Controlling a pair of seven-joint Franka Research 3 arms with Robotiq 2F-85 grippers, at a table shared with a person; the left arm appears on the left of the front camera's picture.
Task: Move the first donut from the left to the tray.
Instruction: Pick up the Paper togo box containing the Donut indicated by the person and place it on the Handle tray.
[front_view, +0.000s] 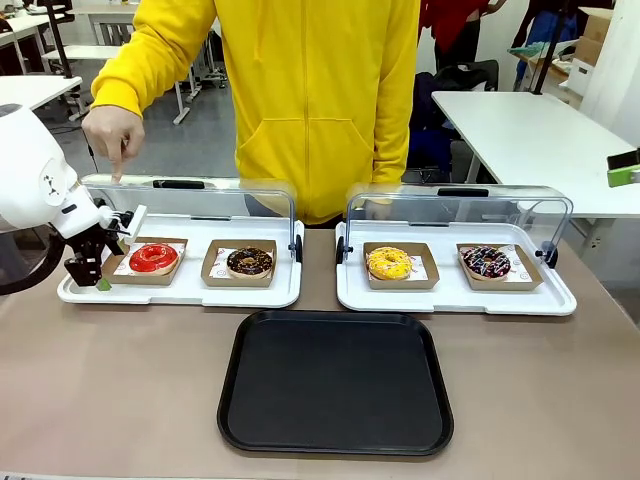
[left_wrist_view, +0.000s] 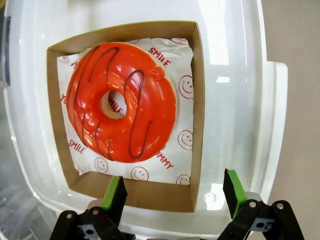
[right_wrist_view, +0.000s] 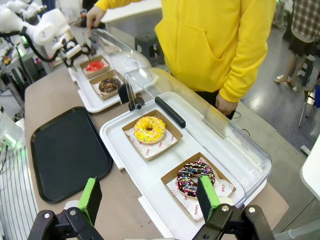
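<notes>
At the left end of the left white plastic display tray (front_view: 180, 290), whose clear domed lid (front_view: 200, 205) is swung up, the ring donut with glossy bright red icing (front_view: 153, 258) sits in its shallow brown cardboard holder (left_wrist_view: 197, 120) on white printed paper. The left gripper (left_wrist_view: 172, 192) hangs just over the holder's near edge with its jaws spread wide and nothing between them; one green pad (left_wrist_view: 112, 192) is above the near wall, the other stands outside the holder's corner, over bare white plastic.

The step in hand looks like closing in for the pick. A good grip would take the cardboard wall and not the icing, so the jaws should shift until one pad is inside the wall and one outside, then descend without touching the glaze. Lifting level should keep the donut seated. The large flat black plastic tray (front_view: 335, 380) lies empty, near the table's front.

Off to the side of the other display tray, the right gripper (right_wrist_view: 150, 200) hovers with its jaws apart, empty.
</notes>
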